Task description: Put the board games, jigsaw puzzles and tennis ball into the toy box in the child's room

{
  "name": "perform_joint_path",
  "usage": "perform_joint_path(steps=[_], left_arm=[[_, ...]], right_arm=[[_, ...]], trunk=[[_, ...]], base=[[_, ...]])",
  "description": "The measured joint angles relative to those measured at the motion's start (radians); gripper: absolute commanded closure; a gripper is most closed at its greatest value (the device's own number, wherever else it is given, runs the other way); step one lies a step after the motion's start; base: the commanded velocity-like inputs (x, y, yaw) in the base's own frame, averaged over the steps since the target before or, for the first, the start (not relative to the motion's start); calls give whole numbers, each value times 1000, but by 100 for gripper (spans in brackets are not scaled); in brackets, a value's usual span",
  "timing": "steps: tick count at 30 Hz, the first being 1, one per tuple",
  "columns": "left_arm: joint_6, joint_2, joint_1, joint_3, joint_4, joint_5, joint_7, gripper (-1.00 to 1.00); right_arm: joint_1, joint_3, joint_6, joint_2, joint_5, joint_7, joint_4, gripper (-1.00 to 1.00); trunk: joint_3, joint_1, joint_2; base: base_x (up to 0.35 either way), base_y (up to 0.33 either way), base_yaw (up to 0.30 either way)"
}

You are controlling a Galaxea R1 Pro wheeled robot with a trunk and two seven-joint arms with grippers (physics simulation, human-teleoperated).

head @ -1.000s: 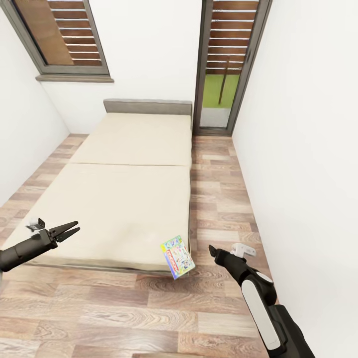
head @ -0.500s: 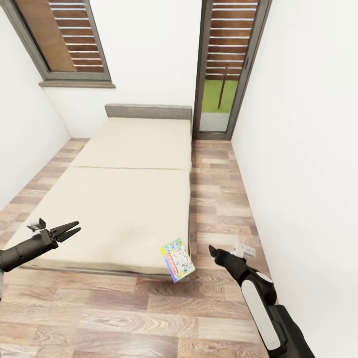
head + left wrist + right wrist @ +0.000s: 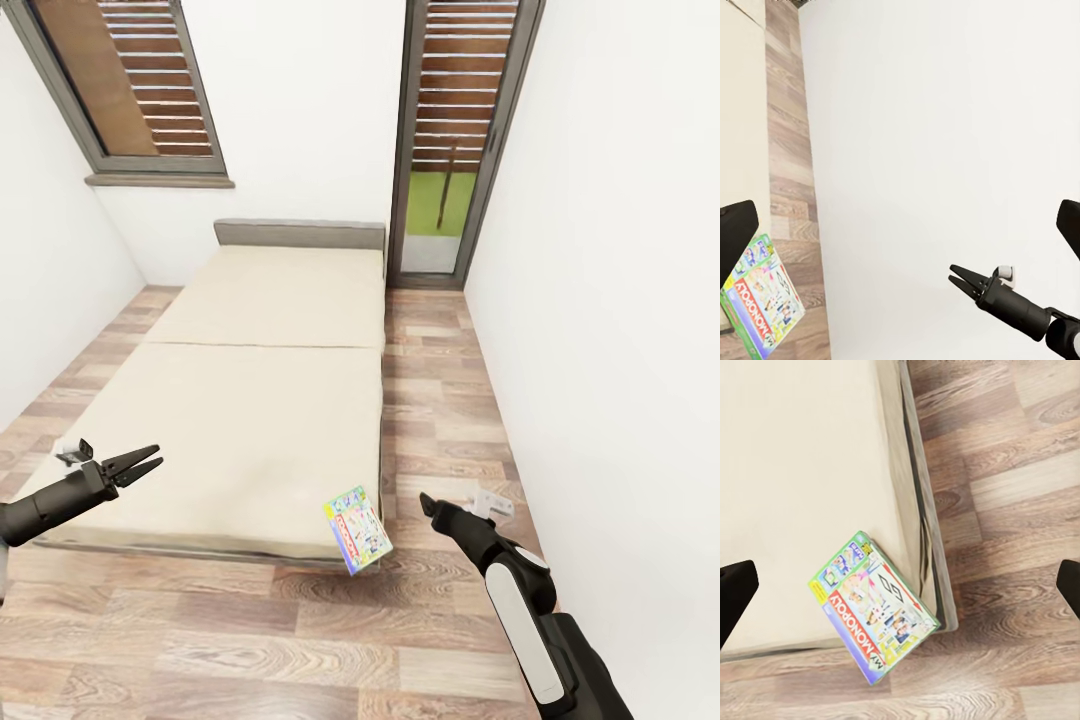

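Since a second ago the whole head view has slid: the headboard and window sill sit lower in the picture and the bed [image 3: 250, 400] looks a little farther off, so it is my camera and base that have moved, not the things; my arms hold the same places in the view as before. In the head view, one board game [image 3: 357, 528], the pale one with green edges, lies on the near right corner of the mattress, tilted and overhanging the corner toward the floor. My left hand [image 3: 140, 463] hangs over the near left part of the bed with its fingers wide open and nothing in them; my right hand [image 3: 430, 503] is above the floorboards just right of the game, and from here I cannot tell how wide it stands. I judge the task barely begun on this side: this game is not yet picked up, and I see no second game on the mattress. To the right there is a floor strip between the bed edge and the white wall, room enough for my right arm but tight. In the left wrist view, the same game [image 3: 761, 304] shows beside the floor strip, with my right hand [image 3: 958, 277] seen against the wall, its fingers wide apart and empty. In the right wrist view, the game [image 3: 874, 606] pokes past the bed frame's corner over the wood floor, so a careless nudge could, I think, tip it off.
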Motion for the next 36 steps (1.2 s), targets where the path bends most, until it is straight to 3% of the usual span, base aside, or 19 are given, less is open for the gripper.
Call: perform_joint_path(steps=[36], left_arm=[[0, -4, 0, 0, 0, 0, 3, -100]], right_arm=[[0, 2, 0, 1, 0, 0, 3, -100]], trunk=[[60, 0, 0]], base=[[0, 0, 0]])
